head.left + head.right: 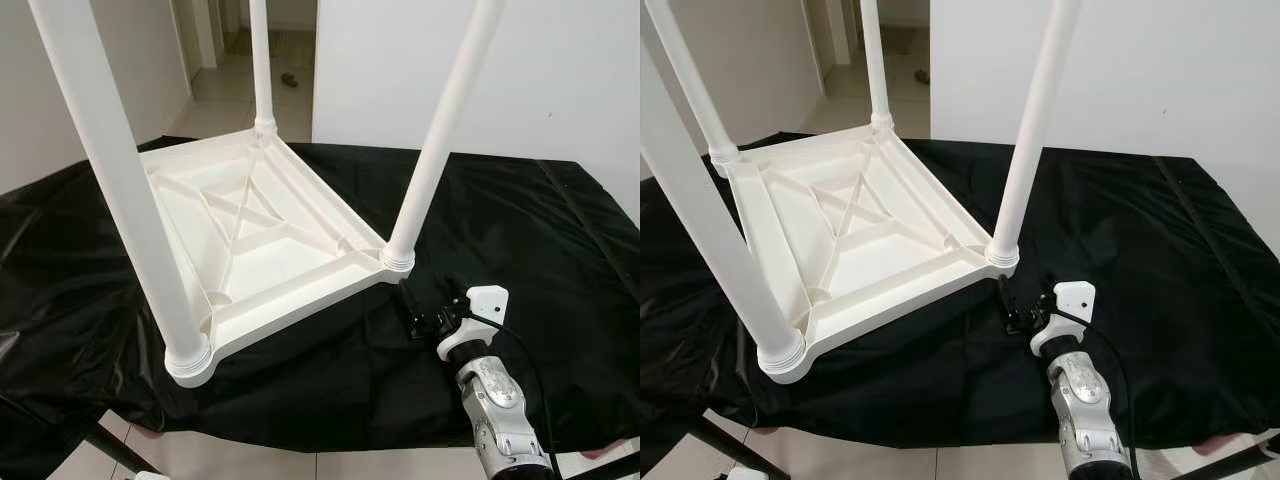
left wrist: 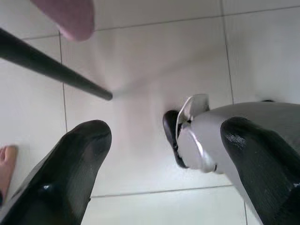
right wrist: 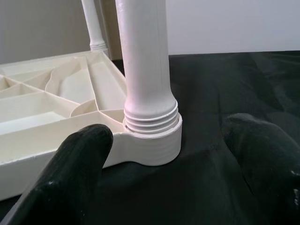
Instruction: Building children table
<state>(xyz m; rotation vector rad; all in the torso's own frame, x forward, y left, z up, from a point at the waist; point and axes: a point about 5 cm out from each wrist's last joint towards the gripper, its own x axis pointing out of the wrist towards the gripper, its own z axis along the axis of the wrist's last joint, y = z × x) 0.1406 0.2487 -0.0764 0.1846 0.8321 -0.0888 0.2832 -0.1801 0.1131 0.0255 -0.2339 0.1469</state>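
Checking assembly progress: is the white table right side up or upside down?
Upside down. The table top lies ribbed underside up on the black sheet, with its legs pointing upward.

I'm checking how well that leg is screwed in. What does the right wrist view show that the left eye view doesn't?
Right wrist view: the leg's thread rings exposed above the corner socket, seen between the open right pincer's fingertips.

Left eye view: the whole upturned tabletop on the black sheet, three legs standing, and the right pincer just short of the near leg.

Both: that leg, its socket, the sheet.
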